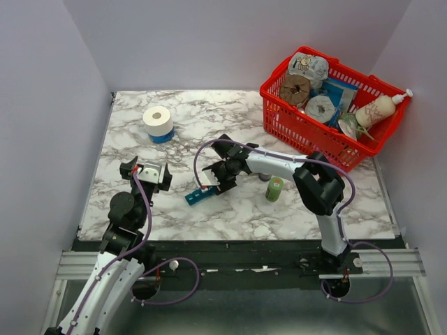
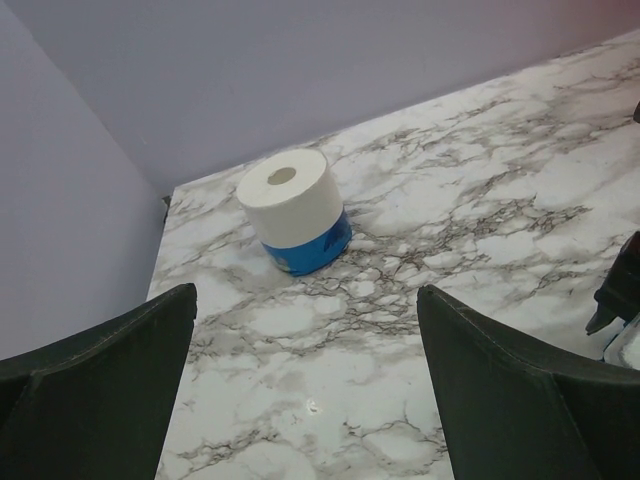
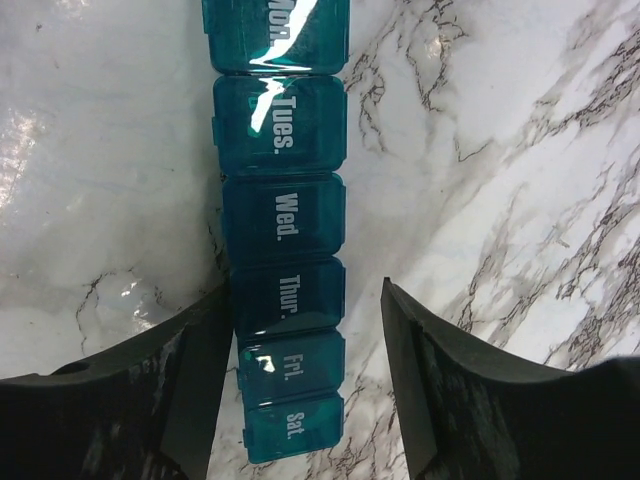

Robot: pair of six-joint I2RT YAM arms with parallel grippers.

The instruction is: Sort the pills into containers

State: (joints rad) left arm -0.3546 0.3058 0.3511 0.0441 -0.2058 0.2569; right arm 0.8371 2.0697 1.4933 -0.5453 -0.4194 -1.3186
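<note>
Pill organiser (image 3: 285,230) lay flat on the marble table (image 1: 230,209), at 9 o'clock from the green bottle (image 1: 274,188). Right gripper (image 3: 305,300), its arm stretched toward 9 o'clock, straddled the Thur. compartment with jaws parted, 1 finger (image 3: 200,360) at the organiser's edge and the other clear. Left gripper (image 2: 305,300) hovered released, with the toilet roll (image 2: 293,205) at 12 o'clock.

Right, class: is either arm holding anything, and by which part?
Nothing is held yet. The right arm's fingers straddle the pill organiser at Thursday, with a gap on one side; the left arm's fingers are empty.
</note>
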